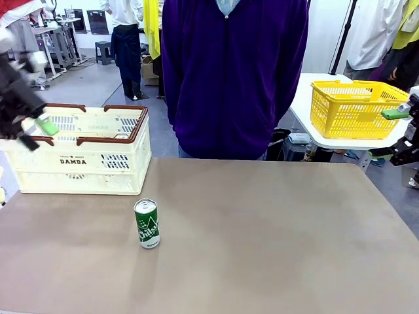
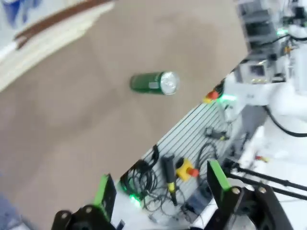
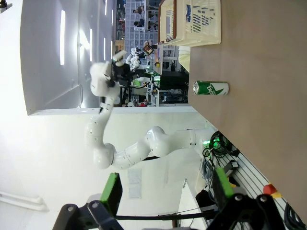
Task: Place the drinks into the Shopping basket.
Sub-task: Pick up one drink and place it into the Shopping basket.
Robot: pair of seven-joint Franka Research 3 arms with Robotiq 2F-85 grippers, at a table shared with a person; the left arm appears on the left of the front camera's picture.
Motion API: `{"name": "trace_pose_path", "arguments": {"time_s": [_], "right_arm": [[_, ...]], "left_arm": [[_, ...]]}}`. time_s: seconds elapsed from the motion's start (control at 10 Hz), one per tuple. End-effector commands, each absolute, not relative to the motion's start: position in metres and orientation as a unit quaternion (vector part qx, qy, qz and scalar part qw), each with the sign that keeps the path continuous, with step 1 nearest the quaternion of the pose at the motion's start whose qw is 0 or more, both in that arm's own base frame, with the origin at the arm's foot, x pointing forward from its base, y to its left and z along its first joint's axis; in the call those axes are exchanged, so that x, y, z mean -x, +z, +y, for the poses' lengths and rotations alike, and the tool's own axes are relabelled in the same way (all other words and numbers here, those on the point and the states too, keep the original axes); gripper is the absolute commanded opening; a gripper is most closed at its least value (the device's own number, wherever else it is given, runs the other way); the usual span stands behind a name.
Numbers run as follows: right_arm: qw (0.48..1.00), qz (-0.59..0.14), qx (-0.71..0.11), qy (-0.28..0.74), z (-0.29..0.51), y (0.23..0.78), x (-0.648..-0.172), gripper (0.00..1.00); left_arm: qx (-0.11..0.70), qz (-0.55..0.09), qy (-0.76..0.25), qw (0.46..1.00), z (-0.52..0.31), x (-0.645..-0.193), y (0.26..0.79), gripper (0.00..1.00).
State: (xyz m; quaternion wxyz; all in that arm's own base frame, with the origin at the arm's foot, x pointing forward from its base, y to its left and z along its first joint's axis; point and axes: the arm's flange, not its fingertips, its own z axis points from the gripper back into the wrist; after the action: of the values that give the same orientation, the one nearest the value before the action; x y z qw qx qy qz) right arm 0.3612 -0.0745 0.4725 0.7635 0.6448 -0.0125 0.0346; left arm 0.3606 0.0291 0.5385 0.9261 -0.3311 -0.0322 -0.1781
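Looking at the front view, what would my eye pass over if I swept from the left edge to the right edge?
Left tool → cream-white DAMDA shopping basket → green drink can → person in a purple top → yellow mesh basket → right tool.

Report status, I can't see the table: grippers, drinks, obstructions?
Left gripper open, empty, at the Shopping basket. Right gripper open, empty, off-table. Green can upright on table. Nothing blocking it.

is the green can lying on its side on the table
No, in the front view the green can stands upright on the table.
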Motion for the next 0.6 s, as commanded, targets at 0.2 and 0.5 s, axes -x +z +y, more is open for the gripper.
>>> {"name": "trace_pose_path", "arguments": {"time_s": [0.2, 0.5], "right_arm": [[0.768, -0.004, -0.64, 0.035, -0.076, 0.477, -0.36, 1.0], [0.768, -0.004, -0.64, 0.035, -0.076, 0.477, -0.36, 1.0]], "left_arm": [[0.614, -0.124, -0.087, 0.774, 0.121, -0.373, 0.493, 1.0], [0.463, -0.114, -0.143, 0.867, 0.076, -0.328, 0.498, 1.0]]}}
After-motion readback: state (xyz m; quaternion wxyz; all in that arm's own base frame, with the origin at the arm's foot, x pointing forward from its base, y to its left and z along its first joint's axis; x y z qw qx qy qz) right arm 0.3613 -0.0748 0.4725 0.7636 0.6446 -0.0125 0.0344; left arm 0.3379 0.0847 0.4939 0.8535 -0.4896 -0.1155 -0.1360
